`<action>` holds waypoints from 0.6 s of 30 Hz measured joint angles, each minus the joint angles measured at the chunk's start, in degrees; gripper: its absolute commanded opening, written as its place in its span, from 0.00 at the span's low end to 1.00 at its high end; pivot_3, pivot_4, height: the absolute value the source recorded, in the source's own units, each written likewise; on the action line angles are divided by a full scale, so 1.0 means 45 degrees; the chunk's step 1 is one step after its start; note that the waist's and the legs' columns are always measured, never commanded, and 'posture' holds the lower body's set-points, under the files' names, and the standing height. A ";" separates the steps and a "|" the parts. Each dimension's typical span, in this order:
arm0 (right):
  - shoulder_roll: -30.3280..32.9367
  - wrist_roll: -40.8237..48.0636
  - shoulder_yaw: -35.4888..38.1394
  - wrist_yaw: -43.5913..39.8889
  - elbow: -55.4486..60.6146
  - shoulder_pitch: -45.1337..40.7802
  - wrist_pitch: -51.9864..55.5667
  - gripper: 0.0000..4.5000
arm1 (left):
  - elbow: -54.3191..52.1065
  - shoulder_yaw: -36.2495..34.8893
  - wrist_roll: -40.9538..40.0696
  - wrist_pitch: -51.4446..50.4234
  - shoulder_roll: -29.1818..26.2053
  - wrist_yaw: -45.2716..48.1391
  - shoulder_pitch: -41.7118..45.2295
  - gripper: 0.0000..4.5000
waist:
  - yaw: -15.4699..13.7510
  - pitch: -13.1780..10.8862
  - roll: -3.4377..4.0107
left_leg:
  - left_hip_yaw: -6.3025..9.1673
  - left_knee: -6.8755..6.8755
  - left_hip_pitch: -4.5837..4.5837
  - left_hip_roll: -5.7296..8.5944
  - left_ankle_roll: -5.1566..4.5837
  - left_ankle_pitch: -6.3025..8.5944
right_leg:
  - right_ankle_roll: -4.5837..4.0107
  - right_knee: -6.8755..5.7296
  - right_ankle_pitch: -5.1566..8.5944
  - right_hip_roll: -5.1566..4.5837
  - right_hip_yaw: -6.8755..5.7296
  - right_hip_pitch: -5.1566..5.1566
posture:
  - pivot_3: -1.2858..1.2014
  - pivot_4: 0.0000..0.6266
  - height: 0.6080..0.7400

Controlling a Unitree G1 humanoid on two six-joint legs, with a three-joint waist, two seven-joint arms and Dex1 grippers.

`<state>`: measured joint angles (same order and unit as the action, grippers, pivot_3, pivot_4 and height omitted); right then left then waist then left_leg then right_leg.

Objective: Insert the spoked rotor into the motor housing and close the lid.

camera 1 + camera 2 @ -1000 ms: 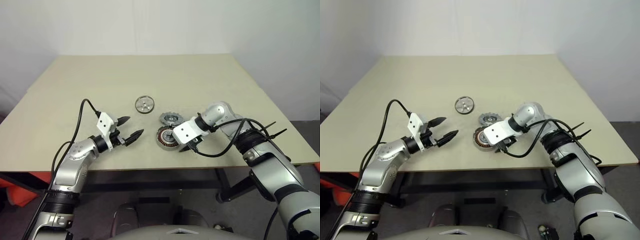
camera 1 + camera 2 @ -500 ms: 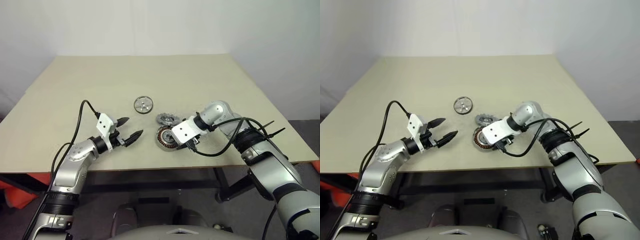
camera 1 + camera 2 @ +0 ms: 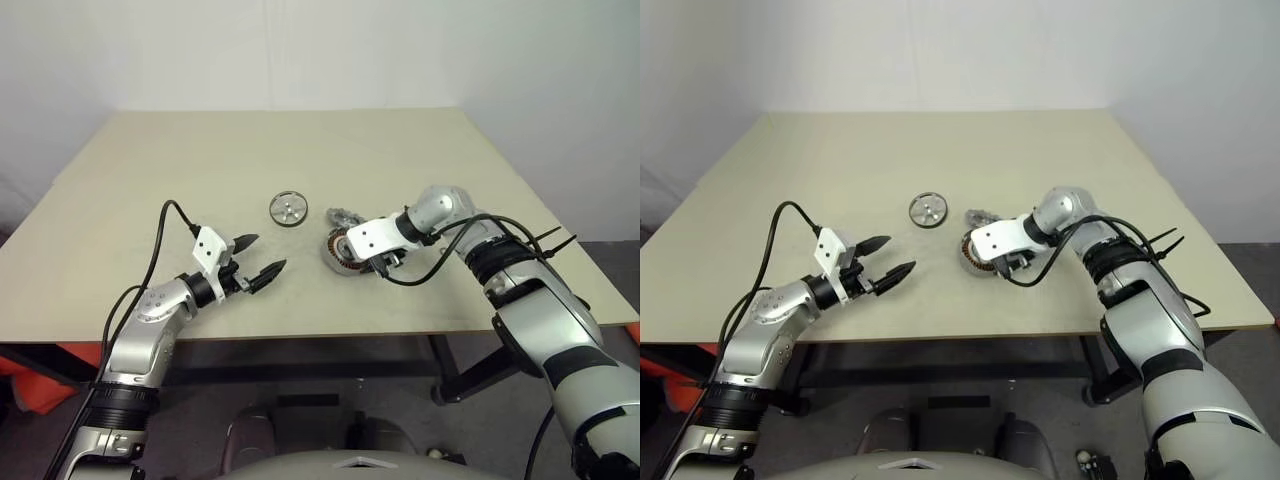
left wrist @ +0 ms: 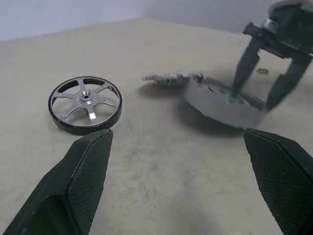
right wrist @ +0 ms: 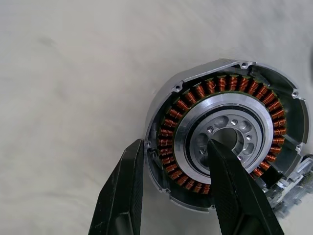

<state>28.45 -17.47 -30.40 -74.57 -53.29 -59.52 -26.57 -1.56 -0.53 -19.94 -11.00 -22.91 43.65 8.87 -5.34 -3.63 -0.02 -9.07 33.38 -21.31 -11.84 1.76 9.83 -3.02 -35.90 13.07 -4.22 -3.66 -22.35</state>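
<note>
At table centre-right, the right gripper (image 5: 173, 188) points steeply down onto the motor housing (image 5: 227, 142). 1 finger (image 5: 230, 186) sits in the housing's silvery central bore, the other finger (image 5: 122, 191) outside the rim, so the jaws clamp the ring wall with its copper windings between them. From the left wrist view the housing (image 4: 222, 100) looks tilted, its near-left edge off the table (image 3: 400, 160).

Left gripper (image 3: 262, 258): low over the near-left part of the table, pointing level toward the parts, jaws spread wide, nothing between them. It is well apart from every part.

Count of parts on the table: 1 motor housing, 1 spoked rotor, 1 lid, 1 small ring.

Spoked rotor (image 3: 288, 209): lies flat, left of and a little farther than the housing, apart from it. 6 spokes around a small hub, shiny face, dark outer rim. Neither gripper touches it. It is the part nearest the left gripper, ahead of its fingertips.

Lid (image 3: 342, 216): lies just beyond the housing on its far-left side, partly hidden by the housing and the right gripper's white block. Whether it touches the housing cannot be told.

Other: 1 black cable loops from each wrist. The right arm reaches in from the right, crossing over the right part of the table.
</note>
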 measured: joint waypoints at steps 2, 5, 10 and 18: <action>-0.0007 -0.0218 0.0002 0.0360 -0.0487 -0.0314 -0.0168 0.41 | 0.0000 0.0006 0.0004 0.0000 0.0002 0.0001 0.0002 1.00 | -0.0002 0.0000 0.0000 | -0.0001 0.0003 -0.0048 0.0002 -0.0023 0.0013 | -0.0011 0.0005 0.0005 0.0000 -0.0001 -0.0040 | 0.52 0.00 1.00; -0.0039 -0.0556 0.0001 0.0778 -0.1133 -0.0552 -0.0443 0.41 | 0.0000 0.0008 0.0006 0.0000 0.0002 0.0001 0.0002 1.00 | -0.0002 0.0000 0.0000 | -0.0003 0.0030 -0.0140 0.0001 -0.0053 0.0030 | -0.0016 0.0003 0.0007 0.0000 -0.0004 -0.0123 | 0.52 0.00 1.00; -0.0210 -0.0643 0.0021 0.0808 -0.1458 -0.0572 -0.0772 0.41 | 0.0000 0.0007 0.0015 0.0000 0.0001 -0.0037 0.0001 1.00 | 0.0003 -0.0002 0.0004 | -0.0008 0.0138 -0.0186 -0.0013 -0.0119 0.0076 | -0.0016 -0.0021 0.0007 -0.0001 -0.0007 -0.0138 | 0.52 0.00 1.00; -0.0383 -0.0641 0.0092 0.0369 -0.1451 -0.0494 -0.0919 0.41 | 0.0000 0.0004 0.0035 0.0002 -0.0012 -0.0079 -0.0028 1.00 | -0.0007 -0.0005 0.0007 | -0.0014 0.0202 -0.0137 -0.0016 -0.0098 0.0066 | -0.0014 -0.0154 0.0010 -0.0006 0.0015 -0.0134 | 0.52 0.00 1.00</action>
<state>26.73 -20.36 -29.98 -72.91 -59.82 -61.74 -30.70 -1.56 -0.51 -19.78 -10.99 -22.96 43.29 8.74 -5.37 -3.66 0.01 -9.14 34.29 -21.93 -11.91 1.32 10.13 -3.08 -36.60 13.11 -4.25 -3.59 -22.96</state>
